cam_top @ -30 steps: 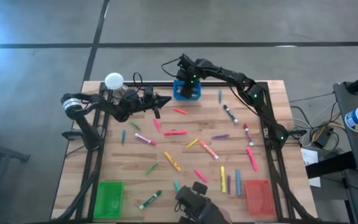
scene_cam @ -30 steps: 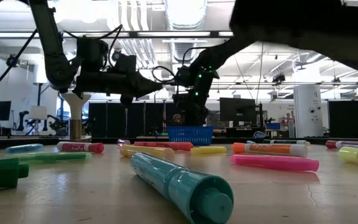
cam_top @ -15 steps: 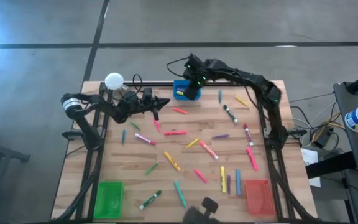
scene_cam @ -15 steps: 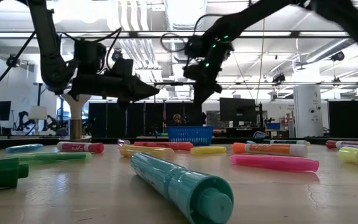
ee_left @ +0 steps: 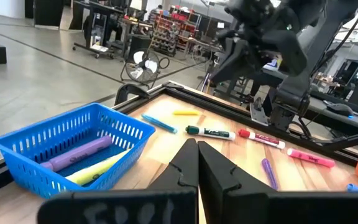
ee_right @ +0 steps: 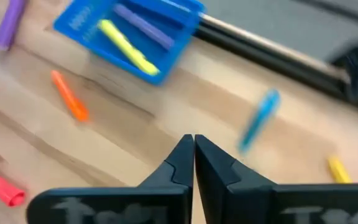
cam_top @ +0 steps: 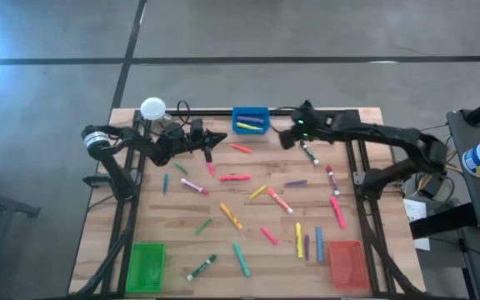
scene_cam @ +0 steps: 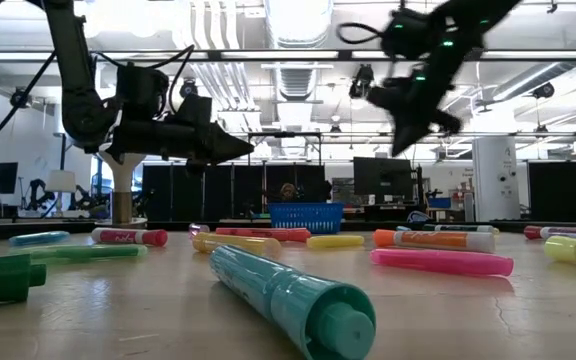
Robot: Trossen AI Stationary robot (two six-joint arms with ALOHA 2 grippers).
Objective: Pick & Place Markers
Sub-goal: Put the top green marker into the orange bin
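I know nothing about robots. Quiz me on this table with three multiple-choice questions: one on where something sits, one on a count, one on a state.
1. Where does the blue tray sit on the table, seen from above?
A. at the far edge, near the middle
B. in the near left corner
C. in the near right corner

2. How many markers lie in the blue tray?
A. none
B. two
C. five

3. How is the right gripper?
A. shut on a marker
B. wide open
C. shut and empty

Answers: 1 A, the high view shows it at the top edge, between the arms. 2 B, a yellow marker and a purple marker lie inside. 3 C, its fingers meet with nothing between them.
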